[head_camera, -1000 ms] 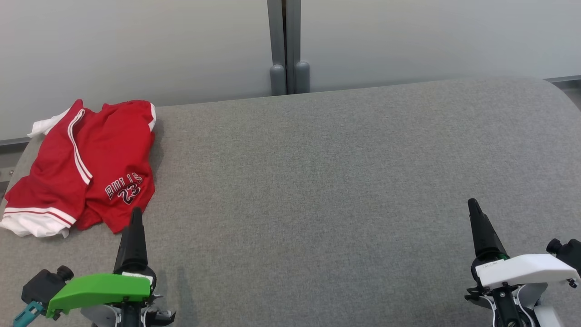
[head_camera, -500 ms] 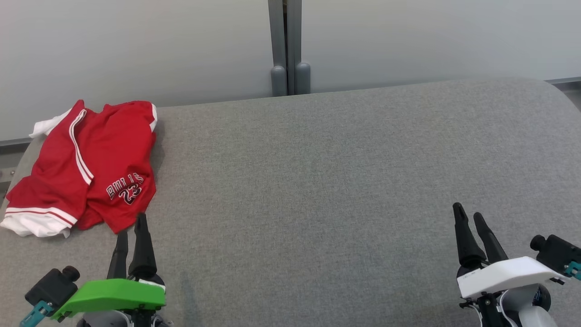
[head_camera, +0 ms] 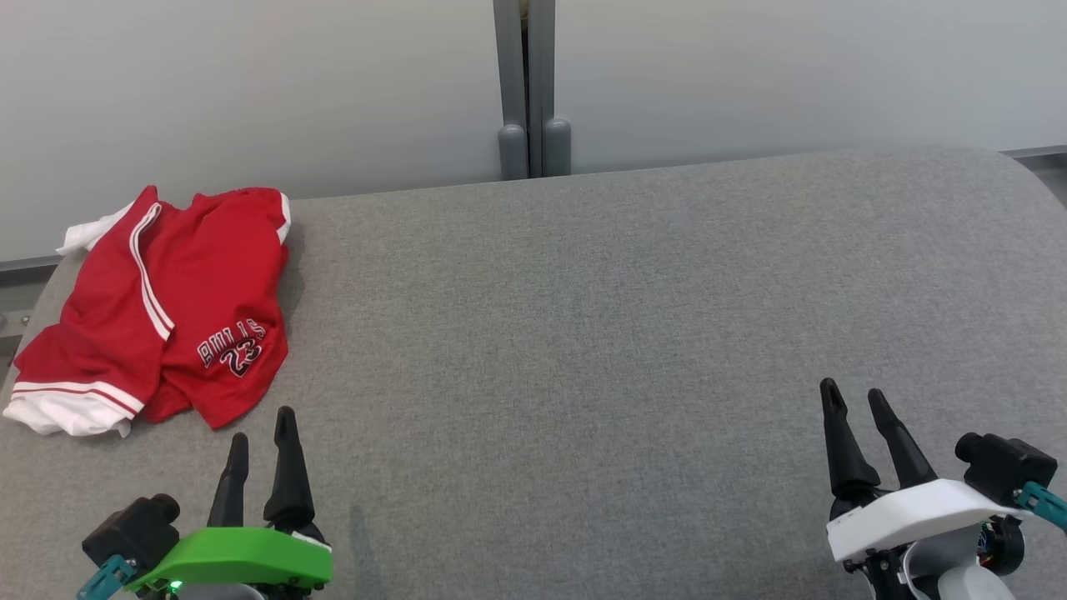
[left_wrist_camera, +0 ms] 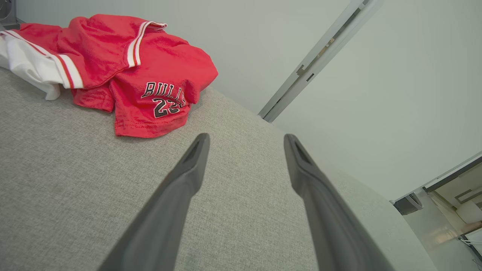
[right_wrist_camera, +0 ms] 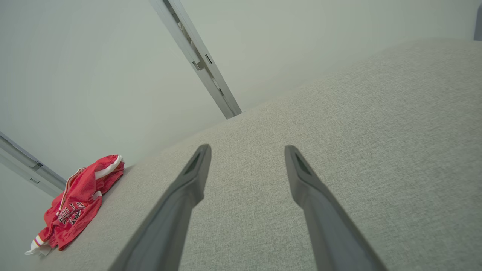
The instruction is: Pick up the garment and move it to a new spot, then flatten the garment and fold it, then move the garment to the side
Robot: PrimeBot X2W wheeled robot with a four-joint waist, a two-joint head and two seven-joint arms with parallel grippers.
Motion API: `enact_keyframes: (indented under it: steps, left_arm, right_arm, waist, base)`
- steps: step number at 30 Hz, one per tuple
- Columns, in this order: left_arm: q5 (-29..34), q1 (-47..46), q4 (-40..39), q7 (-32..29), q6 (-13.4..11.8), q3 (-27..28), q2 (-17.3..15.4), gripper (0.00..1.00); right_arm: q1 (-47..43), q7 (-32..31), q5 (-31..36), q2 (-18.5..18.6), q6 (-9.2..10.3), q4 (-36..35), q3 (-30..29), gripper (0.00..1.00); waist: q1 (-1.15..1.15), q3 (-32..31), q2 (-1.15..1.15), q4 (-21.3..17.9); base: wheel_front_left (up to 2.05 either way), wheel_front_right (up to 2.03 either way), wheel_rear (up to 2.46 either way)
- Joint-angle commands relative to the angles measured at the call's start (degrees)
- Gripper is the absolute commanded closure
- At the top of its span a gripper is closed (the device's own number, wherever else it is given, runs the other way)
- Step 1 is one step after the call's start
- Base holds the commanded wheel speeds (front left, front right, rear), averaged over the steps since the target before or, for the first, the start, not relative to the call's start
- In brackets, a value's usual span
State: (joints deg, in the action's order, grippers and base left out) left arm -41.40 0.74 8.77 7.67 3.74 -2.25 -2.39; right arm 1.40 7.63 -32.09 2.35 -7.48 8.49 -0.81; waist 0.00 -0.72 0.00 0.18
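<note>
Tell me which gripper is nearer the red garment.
Left. The left gripper sits just short of the red garment, not touching; the right gripper is far across the grey surface.

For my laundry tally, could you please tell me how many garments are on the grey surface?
1: a red jersey, crumpled at the far left of the surface. The white cloth at its edges may be part of it or another garment underneath.
</note>
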Motion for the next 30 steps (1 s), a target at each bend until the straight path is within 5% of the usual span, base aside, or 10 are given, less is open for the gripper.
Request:
enact_keyframes:
  steps: [1, 30]
  left_arm:
    - [1.77, 0.27, -0.24, 0.58, 0.30, -0.22, -0.43, 0.00]
    - [13.59, 1.36, 3.37, 4.47, 0.70, -1.68, -0.59, 0.00]
  right_arm:
    - [-0.29, 0.60, 1.79, 0.39, -0.01, -0.68, 0.16, 0.00]
    - [-0.65, 4.55, 17.21, 0.54, -0.02, 0.82, 1.16, 0.00]
  waist:
    - [0.00, -0.01, 0.00, 0.01]
    - [0.00, -0.07, 0.00, 0.35]
  base:
    - [0.00, 0.00, 0.00]
    - [0.00, 0.00, 0.00]
